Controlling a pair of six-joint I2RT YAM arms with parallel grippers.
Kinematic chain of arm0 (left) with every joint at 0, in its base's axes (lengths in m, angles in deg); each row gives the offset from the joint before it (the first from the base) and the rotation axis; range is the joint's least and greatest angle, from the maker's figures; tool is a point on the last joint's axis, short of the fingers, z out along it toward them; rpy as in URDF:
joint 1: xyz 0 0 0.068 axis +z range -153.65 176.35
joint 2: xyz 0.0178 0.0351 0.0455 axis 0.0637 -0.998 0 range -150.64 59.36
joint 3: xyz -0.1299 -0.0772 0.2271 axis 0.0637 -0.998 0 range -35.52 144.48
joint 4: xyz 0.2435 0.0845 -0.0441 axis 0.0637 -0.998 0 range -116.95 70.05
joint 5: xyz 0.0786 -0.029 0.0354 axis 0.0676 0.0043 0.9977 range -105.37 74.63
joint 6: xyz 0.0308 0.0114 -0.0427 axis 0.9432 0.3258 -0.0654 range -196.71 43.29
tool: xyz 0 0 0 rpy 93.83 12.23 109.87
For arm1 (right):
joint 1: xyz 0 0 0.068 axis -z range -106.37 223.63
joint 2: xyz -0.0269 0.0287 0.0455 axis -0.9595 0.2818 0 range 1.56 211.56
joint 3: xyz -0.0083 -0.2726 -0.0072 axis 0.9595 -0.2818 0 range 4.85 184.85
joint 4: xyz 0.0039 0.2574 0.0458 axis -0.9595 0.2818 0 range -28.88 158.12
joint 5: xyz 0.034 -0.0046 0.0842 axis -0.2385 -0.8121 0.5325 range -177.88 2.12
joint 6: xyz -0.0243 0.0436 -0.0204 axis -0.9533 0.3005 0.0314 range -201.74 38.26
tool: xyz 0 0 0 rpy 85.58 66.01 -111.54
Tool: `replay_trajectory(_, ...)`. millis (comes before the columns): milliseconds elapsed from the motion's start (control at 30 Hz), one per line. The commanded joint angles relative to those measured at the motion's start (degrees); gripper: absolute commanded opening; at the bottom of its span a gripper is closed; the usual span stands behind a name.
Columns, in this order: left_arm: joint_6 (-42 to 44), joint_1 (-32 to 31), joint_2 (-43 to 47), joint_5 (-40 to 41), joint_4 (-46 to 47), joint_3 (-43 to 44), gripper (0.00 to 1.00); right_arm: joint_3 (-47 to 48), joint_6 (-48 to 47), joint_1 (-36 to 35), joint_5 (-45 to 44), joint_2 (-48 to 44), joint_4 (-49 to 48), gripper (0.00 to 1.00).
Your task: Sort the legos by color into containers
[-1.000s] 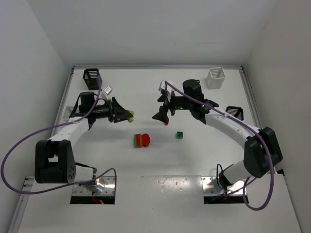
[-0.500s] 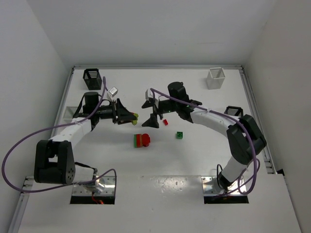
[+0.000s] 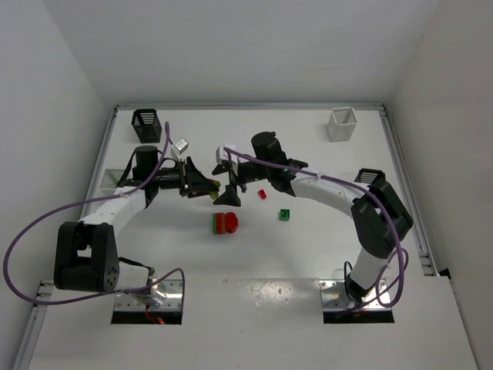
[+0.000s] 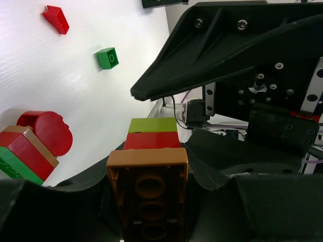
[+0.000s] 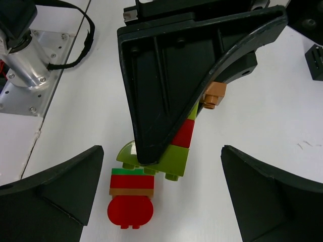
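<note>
While the left jaws pinch a three-colour stack [image 4: 151,151] and the right jaws gape wide beside it, another stack [image 3: 225,223], a green brick [image 3: 284,214] and a red chip [image 3: 262,194] lie unsorted on the bench [image 3: 192,258] toward five o'clock.

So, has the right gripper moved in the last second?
Yes. The right gripper swung left, away from the green brick, toward the left gripper.
</note>
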Motion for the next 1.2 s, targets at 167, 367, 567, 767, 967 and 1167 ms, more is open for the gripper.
replay_trajectory(167, -0.23, -0.58, 0.75, -0.51, 1.29, 0.45, 0.07, 3.09, -1.85, -1.15, -1.25, 0.94, -1.25, 0.95)
replay_trajectory(367, 0.3, -0.58, 1.27, 0.01, 1.29, -0.08, 0.07, 3.09, -0.01, -1.15, -2.49, 1.46, -1.86, 0.67)
replay_trajectory(567, 1.87, -0.58, 2.33, 0.54, 0.68, -0.08, 0.29, 2.47, -0.53, -1.15, -3.72, 0.24, -1.87, 0.28)
replay_trajectory(767, 4.08, 2.93, 2.94, 1.68, -2.13, 1.15, 0.5, -1.38, -1.76, -0.62, -4.24, -2.14, -1.34, 0.12)
replay_trajectory(967, 5.21, 5.31, 2.94, 1.68, -3.28, 2.21, 0.67, -3.41, -3.17, -0.1, -5.39, -4.77, 0.15, 0.11)
replay_trajectory(1167, 5.75, 5.84, 3.47, 1.16, -3.81, 2.21, 0.67, -3.94, -4.22, -0.1, -6.0, -4.78, 1.46, 0.11)
